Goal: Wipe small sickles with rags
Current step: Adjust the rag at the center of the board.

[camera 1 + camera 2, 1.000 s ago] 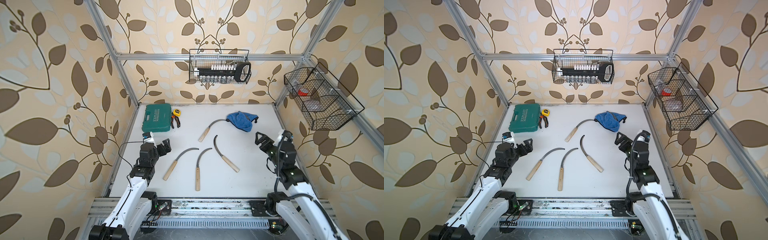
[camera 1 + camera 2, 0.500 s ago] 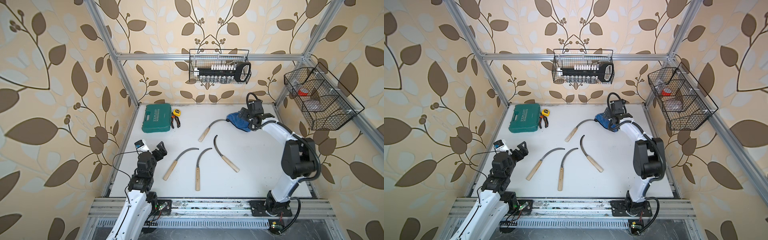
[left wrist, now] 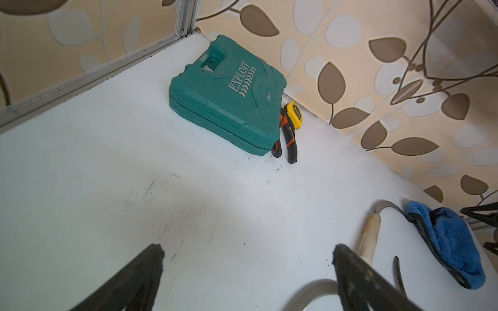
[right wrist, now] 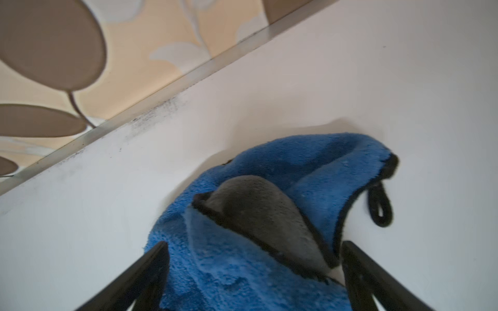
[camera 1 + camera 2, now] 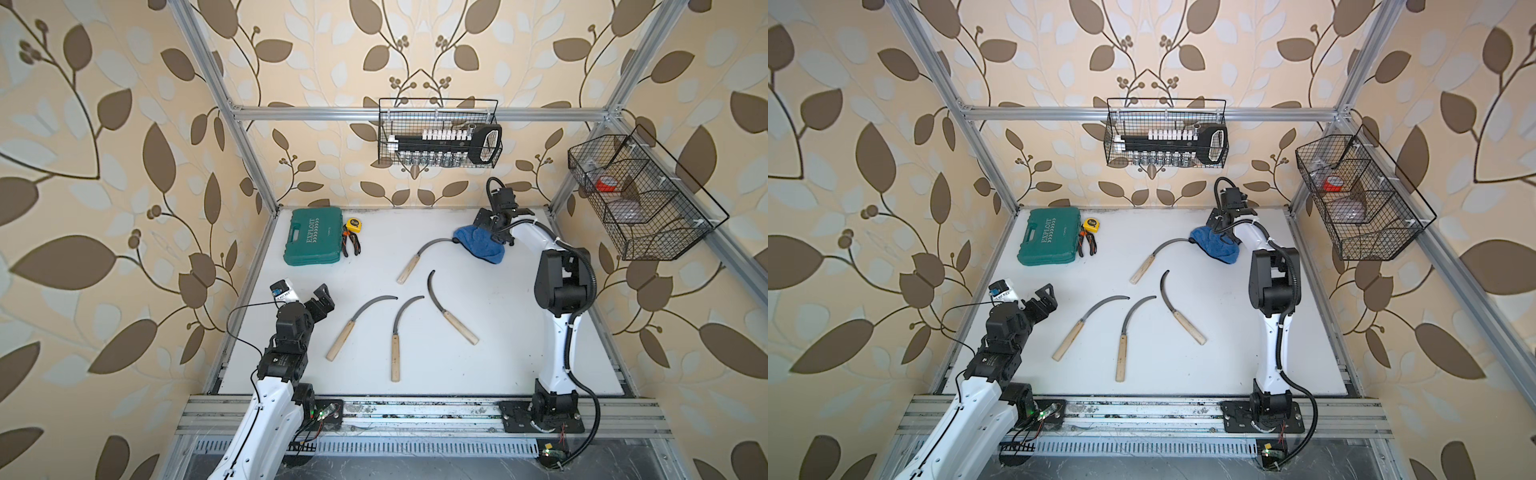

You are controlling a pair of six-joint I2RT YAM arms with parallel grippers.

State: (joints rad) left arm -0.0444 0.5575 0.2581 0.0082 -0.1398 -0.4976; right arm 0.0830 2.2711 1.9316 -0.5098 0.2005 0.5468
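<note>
Right tool (image 4: 254,243) is out at about 1 o'clock on the bench (image 5: 519,357), fingers spread wide either side of the crumpled blue rag (image 5: 482,249) — straddling it, not pinching anything. One sickle (image 5: 417,259) lies off the rag's 8 o'clock side with its blade tip reaching the cloth's edge, and the other three sickles (image 5: 398,330) sit fanned out mid-bench, apart from one another. Left tool (image 3: 248,246) hangs over at 8 o'clock, also wide open and empty — green case (image 5: 313,243) is parked at 11 o'clock.
</note>
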